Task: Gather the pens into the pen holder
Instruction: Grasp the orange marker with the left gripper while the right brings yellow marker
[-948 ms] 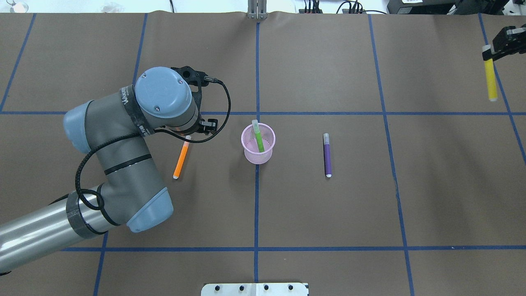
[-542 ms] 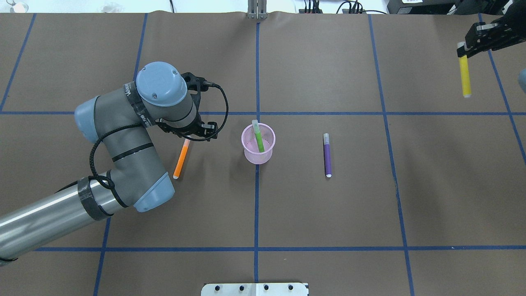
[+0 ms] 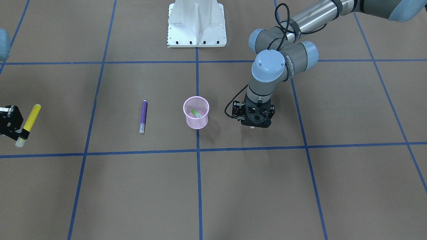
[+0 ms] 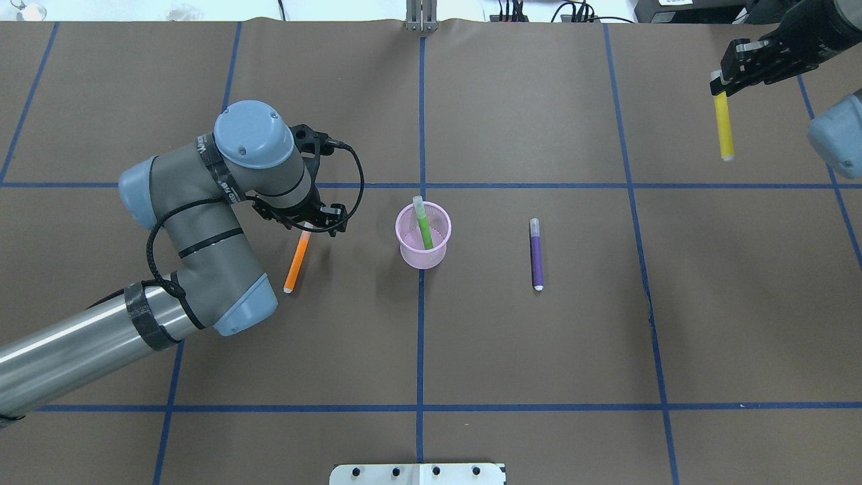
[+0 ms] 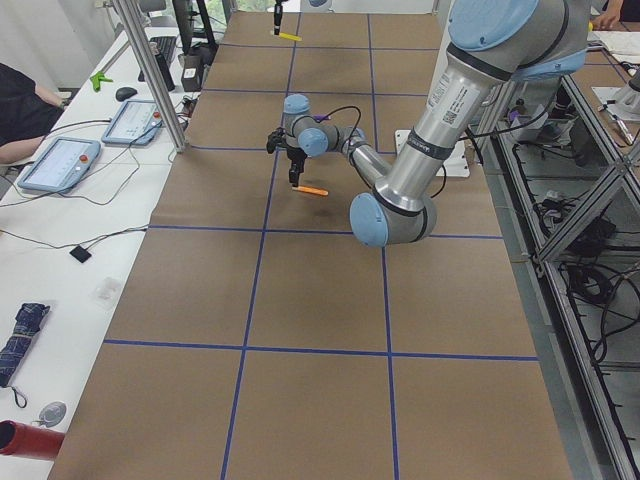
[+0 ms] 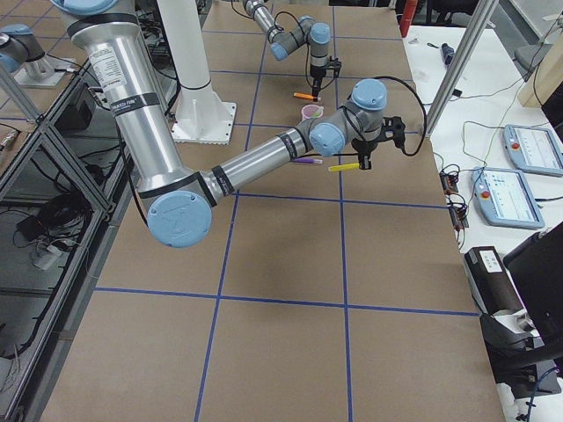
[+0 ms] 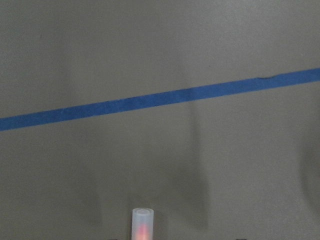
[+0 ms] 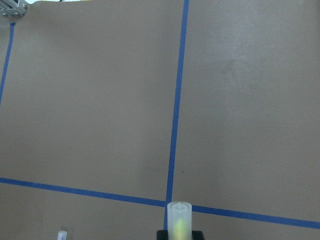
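Observation:
The pink mesh pen holder (image 4: 407, 255) (image 3: 196, 122) stands at the table's middle with a green pen (image 4: 424, 230) leaning in it. A purple pen (image 4: 537, 254) (image 3: 143, 115) lies to its right. An orange pen (image 4: 295, 263) (image 5: 314, 190) lies to its left on the table. My left gripper (image 4: 306, 228) is down over this pen's clear cap end (image 7: 142, 225), its jaws open on either side. My right gripper (image 4: 719, 84) (image 3: 20, 133) is shut on a yellow pen (image 4: 724, 131) (image 6: 345, 166) by its cap end, raised above the far right of the table.
Blue tape lines (image 4: 421, 337) cross the brown table cover. The white robot base plate (image 3: 196, 23) sits at the robot's edge. Beyond the far edge are tablets (image 5: 60, 160), cables and a seated person's arm (image 5: 20, 100).
My right gripper has carried the yellow pen leftward, toward the table's middle. My left wrist has shifted slightly over the orange pen's cap end. The orange pen itself lies where it was.

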You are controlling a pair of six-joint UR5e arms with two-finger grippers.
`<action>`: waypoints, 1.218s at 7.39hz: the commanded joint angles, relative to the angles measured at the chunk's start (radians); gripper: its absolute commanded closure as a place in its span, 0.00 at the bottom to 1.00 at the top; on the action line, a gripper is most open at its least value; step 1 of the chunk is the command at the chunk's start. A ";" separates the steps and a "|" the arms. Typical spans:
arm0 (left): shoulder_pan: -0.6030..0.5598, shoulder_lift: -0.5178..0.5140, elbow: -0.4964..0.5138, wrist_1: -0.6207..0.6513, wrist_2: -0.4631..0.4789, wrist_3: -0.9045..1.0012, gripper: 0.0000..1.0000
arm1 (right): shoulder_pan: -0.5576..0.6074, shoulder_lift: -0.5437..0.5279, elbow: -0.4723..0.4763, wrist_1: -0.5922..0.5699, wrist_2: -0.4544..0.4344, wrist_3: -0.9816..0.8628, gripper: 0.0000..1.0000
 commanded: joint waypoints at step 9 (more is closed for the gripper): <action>-0.006 0.011 0.039 -0.003 -0.030 0.018 0.52 | -0.042 0.047 -0.004 0.000 -0.002 0.039 1.00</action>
